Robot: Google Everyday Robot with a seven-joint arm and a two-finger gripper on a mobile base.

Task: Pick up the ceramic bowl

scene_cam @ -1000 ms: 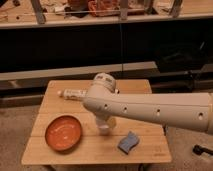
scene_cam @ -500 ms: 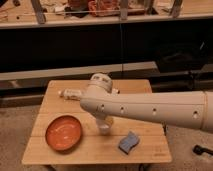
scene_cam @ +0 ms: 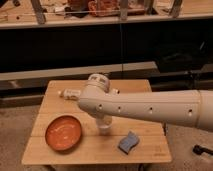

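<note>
Small rectangular wooden worktop, dark shelving behind it. On the front-left part the ceramic bowl sits upright, near the left and front edges and touching nothing, with bare wood all round it, most of it to the rear. Toward the back edge a pale elongated item lies on its side; its right end is hidden by the arm's joint and its kind is unclear. In the middle a small white cup stands right of the bowl and apart from it, its top under the arm. A blue sponge lies near the front edge, right of the cup, with bare wood beyond it. The arm enters from the right, lies about level across the worktop and bends at a round joint over the middle. The claw is hidden behind this thick link, over mid-worktop; it is spread wide but not fully, and the bowl is not in it.
</note>
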